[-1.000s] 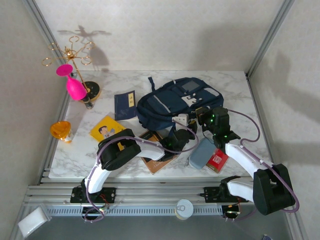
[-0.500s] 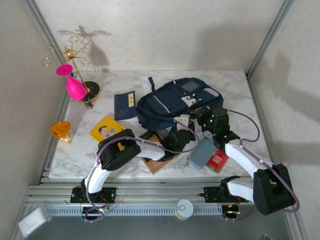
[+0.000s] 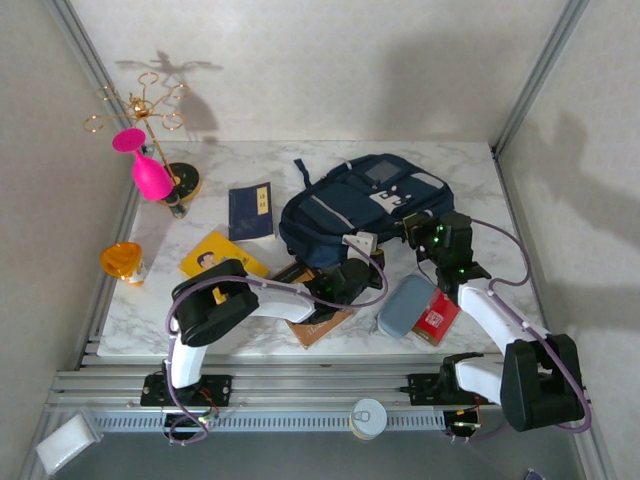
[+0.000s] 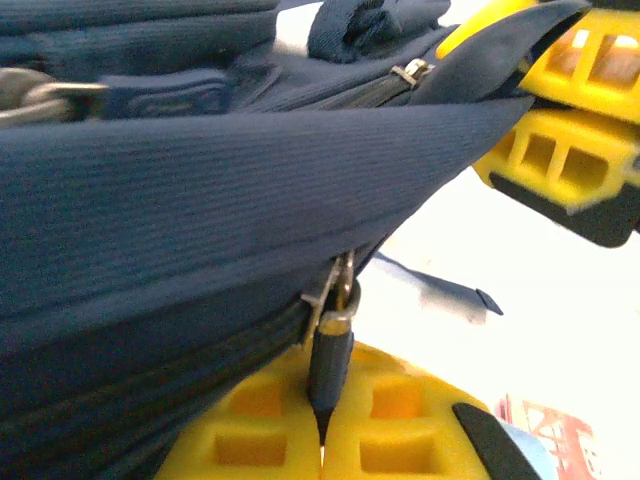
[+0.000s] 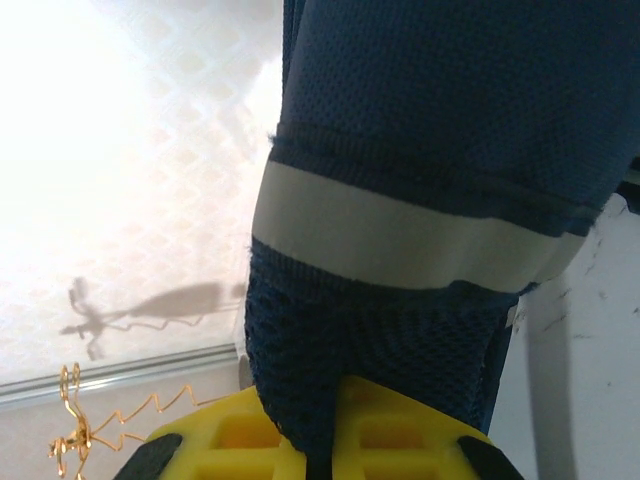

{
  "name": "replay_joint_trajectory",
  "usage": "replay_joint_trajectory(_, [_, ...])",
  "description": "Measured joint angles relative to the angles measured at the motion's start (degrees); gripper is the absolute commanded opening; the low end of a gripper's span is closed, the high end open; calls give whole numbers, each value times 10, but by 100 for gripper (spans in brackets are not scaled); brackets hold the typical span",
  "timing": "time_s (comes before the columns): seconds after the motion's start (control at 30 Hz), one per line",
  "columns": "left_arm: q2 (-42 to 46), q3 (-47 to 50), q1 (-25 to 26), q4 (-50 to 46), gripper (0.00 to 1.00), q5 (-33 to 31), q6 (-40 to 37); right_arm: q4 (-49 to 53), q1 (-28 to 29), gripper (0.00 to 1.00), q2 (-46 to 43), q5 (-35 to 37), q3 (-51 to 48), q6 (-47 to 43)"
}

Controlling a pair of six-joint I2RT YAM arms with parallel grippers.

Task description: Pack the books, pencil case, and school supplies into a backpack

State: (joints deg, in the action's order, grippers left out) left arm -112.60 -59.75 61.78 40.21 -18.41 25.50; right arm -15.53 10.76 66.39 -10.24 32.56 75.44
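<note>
The navy backpack (image 3: 365, 203) lies in the middle of the table. My left gripper (image 4: 322, 442) is shut on its dark zipper pull (image 4: 331, 362) at the near edge of the backpack (image 4: 200, 180). My right gripper (image 5: 335, 452) is shut on the mesh side fabric below the light stripe (image 5: 400, 245), at the bag's right side (image 3: 425, 228). The navy book (image 3: 251, 211) and yellow book (image 3: 212, 256) lie left of the bag. The brown book (image 3: 320, 322) lies partly under my left arm. The grey-blue pencil case (image 3: 405, 305) and red pack (image 3: 436, 316) sit near the front right.
An orange cup (image 3: 122, 262) stands at the left edge. A gold wire stand with a pink goblet (image 3: 150, 172) is at the back left. A tin can (image 3: 369, 417) sits on the frame in front. Metal posts and pale walls close in the table.
My left gripper has closed on the zipper pull. The right gripper has shifted right and back with the fabric, and the backpack has slid slightly that way.
</note>
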Motion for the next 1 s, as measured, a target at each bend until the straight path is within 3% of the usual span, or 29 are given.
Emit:
replay_joint_trajectory(0.27, [57, 50, -27, -28, 0, 111, 10, 14, -73, 0, 57, -60, 44, -42])
replay_joint_trajectory(0.5, [69, 87, -57, -28, 0, 208, 28, 38, -114, 0, 158, -94, 115, -96])
replay_joint_trajectory(0.63, [66, 79, -76, -29, 0, 255, 37, 55, -117, 29, 173, -95, 133, -140])
replay_joint_trajectory(0.73, [50, 55, -78, -36, 0, 272, 42, 79, -124, 64, 154, -80, 131, -174])
replay_joint_trajectory(0.8, [39, 43, -78, -41, 0, 278, 45, 110, -133, 79, 125, -68, 130, -199])
replay_joint_trajectory(1.0, [34, 35, -78, -54, 0, 281, 47, 185, -146, 94, 34, -71, 122, -260])
